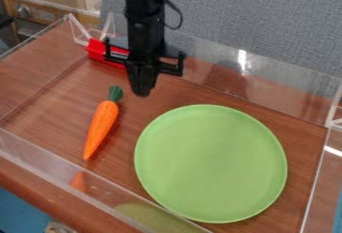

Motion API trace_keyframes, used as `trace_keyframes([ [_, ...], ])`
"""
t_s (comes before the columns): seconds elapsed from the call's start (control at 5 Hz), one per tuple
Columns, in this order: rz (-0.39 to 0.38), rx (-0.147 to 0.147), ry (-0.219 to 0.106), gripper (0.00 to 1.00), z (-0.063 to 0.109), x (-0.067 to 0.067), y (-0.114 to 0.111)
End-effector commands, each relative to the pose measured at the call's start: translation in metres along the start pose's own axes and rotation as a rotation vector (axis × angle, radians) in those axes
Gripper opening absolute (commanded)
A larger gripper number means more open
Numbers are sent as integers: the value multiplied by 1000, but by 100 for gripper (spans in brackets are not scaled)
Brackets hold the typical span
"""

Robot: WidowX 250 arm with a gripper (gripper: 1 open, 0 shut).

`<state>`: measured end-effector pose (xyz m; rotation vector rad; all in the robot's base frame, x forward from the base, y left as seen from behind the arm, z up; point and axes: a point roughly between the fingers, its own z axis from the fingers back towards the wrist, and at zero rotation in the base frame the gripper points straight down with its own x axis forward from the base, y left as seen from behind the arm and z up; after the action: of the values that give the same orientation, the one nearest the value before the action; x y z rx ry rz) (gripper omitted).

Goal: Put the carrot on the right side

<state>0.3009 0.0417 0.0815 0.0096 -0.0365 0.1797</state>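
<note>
The orange carrot (102, 124) with its green top lies flat on the wooden table, left of the green plate (211, 162). My gripper (140, 85) hangs from the black arm, fingers pointing down and pressed together, empty. It hovers just up and to the right of the carrot's leafy end, apart from it. The gripper's tip sits above the bare wood between carrot and plate.
A red rectangular block (107, 50) lies at the back, partly hidden behind the arm. Clear acrylic walls (274, 72) ring the wooden table (40, 87). Cardboard boxes stand beyond the back left corner.
</note>
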Motion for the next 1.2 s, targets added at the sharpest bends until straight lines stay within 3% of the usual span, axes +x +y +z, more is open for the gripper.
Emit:
trace_keyframes([
  [0.0,-23,3,-36,0,11,-1,2],
  [0.4,-14,3,-4,0,-21,9,13],
  [0.6,3,-11,-5,100,-18,3,8],
  [1.0,-4,-43,-67,100,30,4,11],
])
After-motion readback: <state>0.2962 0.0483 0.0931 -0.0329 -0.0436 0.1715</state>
